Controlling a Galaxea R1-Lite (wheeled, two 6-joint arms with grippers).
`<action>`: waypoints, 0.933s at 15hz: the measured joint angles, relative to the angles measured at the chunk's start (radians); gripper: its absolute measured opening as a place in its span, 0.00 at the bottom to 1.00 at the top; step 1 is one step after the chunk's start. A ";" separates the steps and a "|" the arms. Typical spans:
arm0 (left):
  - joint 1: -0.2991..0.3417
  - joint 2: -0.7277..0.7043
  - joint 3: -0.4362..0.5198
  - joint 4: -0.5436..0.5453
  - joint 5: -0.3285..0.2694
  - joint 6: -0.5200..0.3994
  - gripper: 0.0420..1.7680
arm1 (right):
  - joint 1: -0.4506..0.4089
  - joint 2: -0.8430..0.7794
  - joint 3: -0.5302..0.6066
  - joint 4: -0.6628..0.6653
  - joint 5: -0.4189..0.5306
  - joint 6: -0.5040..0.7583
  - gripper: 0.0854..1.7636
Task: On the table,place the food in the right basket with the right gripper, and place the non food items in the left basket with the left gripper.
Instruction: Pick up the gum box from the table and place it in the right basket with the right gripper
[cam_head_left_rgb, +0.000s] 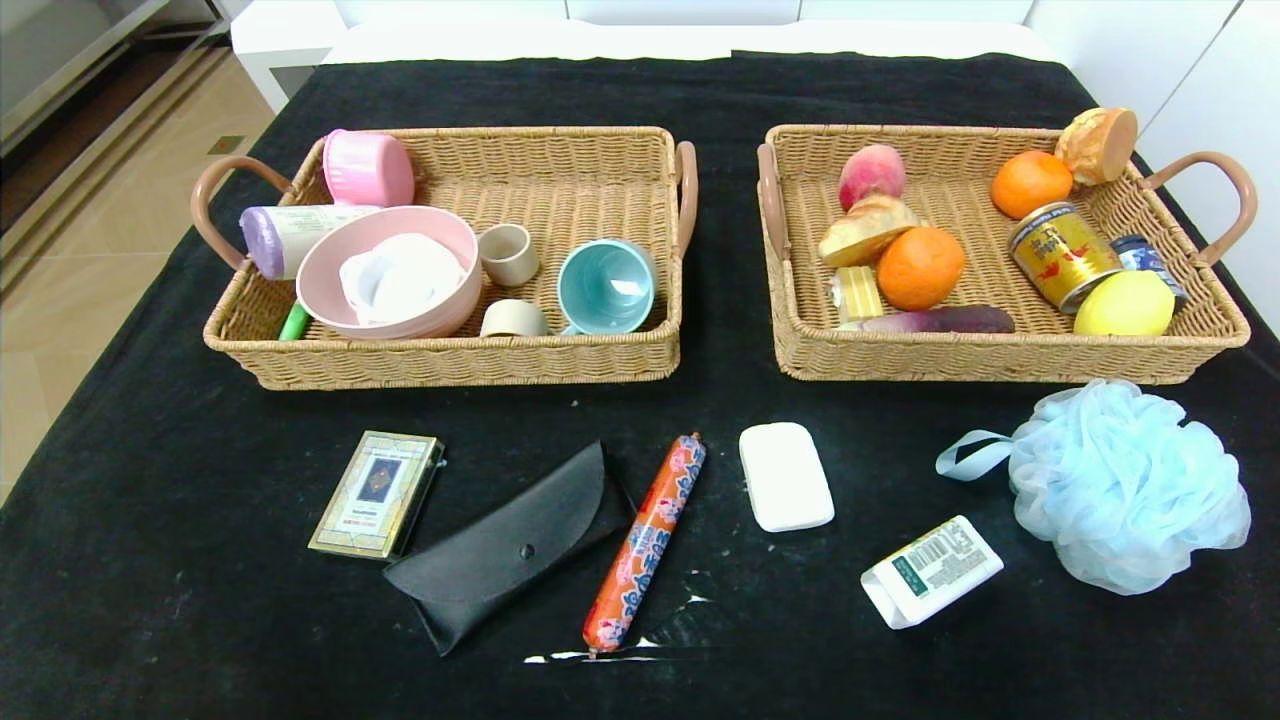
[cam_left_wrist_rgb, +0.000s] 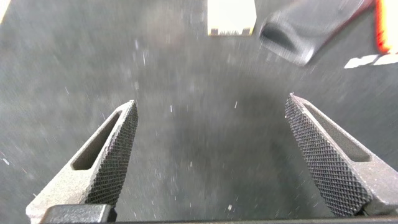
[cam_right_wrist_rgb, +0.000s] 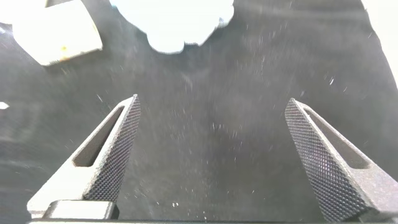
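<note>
- A staged indoor test room is suggested rather than a lived-in home.
- The worktop (cam_head_left_rgb: 150, 560) is covered by a black cloth.
- White cabinet panels (cam_head_left_rgb: 1180, 60) are seen behind, and beige floor tiles (cam_head_left_rgb: 90, 260) at the left.

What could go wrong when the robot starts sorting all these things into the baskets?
The sausage stick lies right against the black pouch, so a grab could nudge or catch both. The small carton sits near the blue bath pouf, whose fluff might snag. The right basket is already crowded with fruit and cans, so food dropped in might roll.
</note>
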 joint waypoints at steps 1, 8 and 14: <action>0.000 0.001 -0.031 0.016 -0.001 0.000 0.97 | 0.000 0.002 -0.039 0.029 0.003 0.000 0.96; -0.020 0.175 -0.317 0.072 -0.021 0.002 0.97 | 0.002 0.156 -0.275 0.131 0.066 -0.002 0.96; -0.110 0.398 -0.507 0.041 -0.021 0.009 0.97 | 0.017 0.420 -0.451 0.079 0.125 -0.003 0.96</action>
